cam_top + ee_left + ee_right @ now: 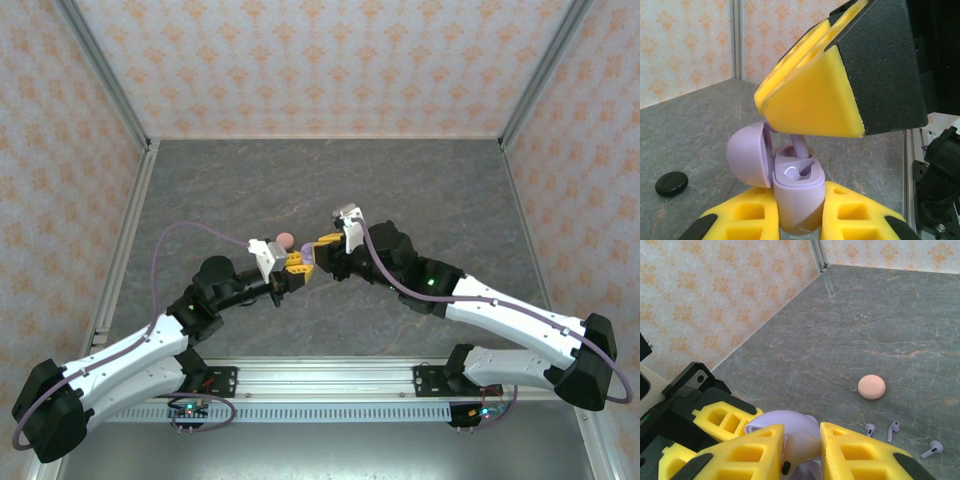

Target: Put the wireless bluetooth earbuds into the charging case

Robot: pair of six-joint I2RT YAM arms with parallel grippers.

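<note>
And the two arms meet nose to nose over the middle of the grey marbled table [880, 315]. The left gripper [797, 190] is clamped on a small lilac plastic charging case [790, 172], yellow fingers squeezing its body from either side and holding it upright off the table. Its rounded lid [747, 155] is swung open to the left. From above, the right gripper [801, 435] comes in with its yellow fingers pinched together on a lilac stemmed plastic earbud [801, 147]. The stem slants up out of one socket of the case to the underside of those fingers, so the bud is in the case's mouth and in the grip. How deep it sits I cannot tell. Out on the table, three loose lilac earbuds [893, 430] lie close together, a round pink disc [871, 387] just beyond them. A flat black disc [671, 183] rests well off to the left of the case.
</note>
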